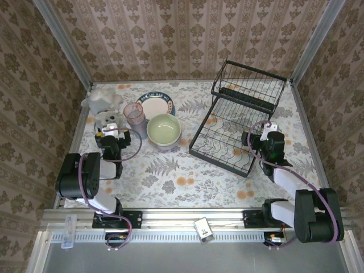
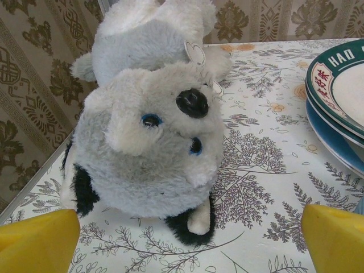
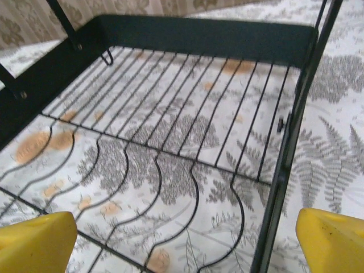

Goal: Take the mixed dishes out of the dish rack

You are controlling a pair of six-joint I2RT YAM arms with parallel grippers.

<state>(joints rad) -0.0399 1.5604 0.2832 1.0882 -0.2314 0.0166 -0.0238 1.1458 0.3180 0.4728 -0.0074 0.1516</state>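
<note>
as i look over the surface (image 1: 187, 170), my left hand (image 2: 189, 227) has its yellow fingers (image 2: 40, 242) spread wide and pinching nothing, facing the grey plush toy (image 2: 148, 136) that lies at the far left, just beside the stacked plates (image 2: 341, 79). my right hand (image 3: 185, 227) is spread just as wide, gripping nothing, at the right edge of the black wire dish rack (image 3: 170, 131) and facing its lower tier. the plates, a pale green bowl (image 1: 164, 129) and a pinkish cup (image 1: 135, 115) sit close together on the surface left of the rack, apart from it.
</note>
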